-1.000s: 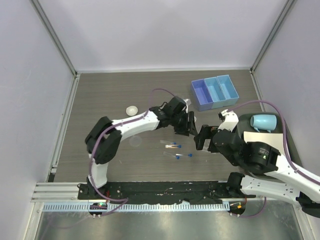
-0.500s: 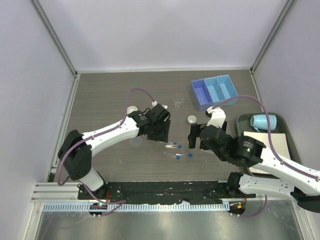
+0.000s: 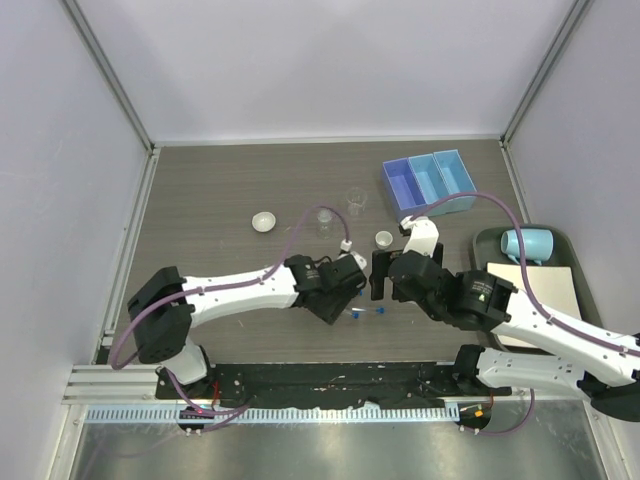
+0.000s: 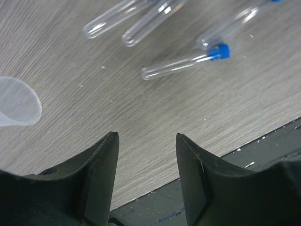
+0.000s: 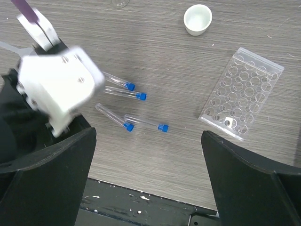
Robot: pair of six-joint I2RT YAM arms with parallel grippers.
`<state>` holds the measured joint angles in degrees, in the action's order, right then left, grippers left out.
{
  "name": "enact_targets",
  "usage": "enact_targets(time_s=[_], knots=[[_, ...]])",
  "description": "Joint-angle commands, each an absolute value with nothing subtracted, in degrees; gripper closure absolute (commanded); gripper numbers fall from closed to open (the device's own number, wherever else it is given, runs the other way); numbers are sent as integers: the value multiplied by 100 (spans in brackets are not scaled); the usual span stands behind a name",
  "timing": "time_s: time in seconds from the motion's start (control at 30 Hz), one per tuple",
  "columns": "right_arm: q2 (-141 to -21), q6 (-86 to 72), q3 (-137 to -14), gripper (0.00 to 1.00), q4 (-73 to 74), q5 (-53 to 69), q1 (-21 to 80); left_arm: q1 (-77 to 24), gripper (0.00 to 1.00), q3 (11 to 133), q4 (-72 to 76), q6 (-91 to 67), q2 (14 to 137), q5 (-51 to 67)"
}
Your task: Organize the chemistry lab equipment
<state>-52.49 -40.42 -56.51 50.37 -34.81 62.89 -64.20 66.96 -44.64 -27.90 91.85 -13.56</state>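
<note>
Several clear blue-capped tubes [image 5: 129, 101] lie loose on the wood table; they also show in the top view [image 3: 360, 312] and in the left wrist view [image 4: 186, 62]. My left gripper [image 3: 335, 297] is open and empty, low over the table just left of the tubes [image 4: 146, 136]. My right gripper [image 3: 383, 275] is open wide and empty above them [image 5: 149, 136]. The clear tube rack [image 5: 242, 94] lies flat to the right of the tubes. A small white dish [image 3: 384, 238] sits behind my right gripper, another [image 3: 264, 221] at back left. Two tiny beakers [image 3: 356, 199] [image 3: 325, 219] stand behind. The blue three-compartment tray [image 3: 428, 183] is at the back right.
A pale blue mug [image 3: 527, 244] lies on the dark green tray [image 3: 565, 250] with a white sheet at the right edge. The black base rail [image 3: 320, 380] runs along the table's near edge. A clear round piece [image 4: 14, 103] lies left of my left gripper.
My left gripper has swung from near the blue tray toward the near edge, down beside the tubes. My right gripper has shifted left. A dish and the beakers are now uncovered.
</note>
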Motion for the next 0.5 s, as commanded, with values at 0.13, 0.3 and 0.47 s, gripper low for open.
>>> enact_targets(time_s=[0.13,0.3,0.47], knots=[[-4949,-3981,-5651,0,5018,-3489,6311,-7049,45,6882,-4237,-1382,9580,-1565],[-4632,-3999,-5748,0,5342,-3463,6310,-7066,44,6820,-3929,-932,9615,-1485],[-4141,-4017,-5967,0,5774,-3349,6319,-7066,44,6829,-3569,-440,9816,-1529]])
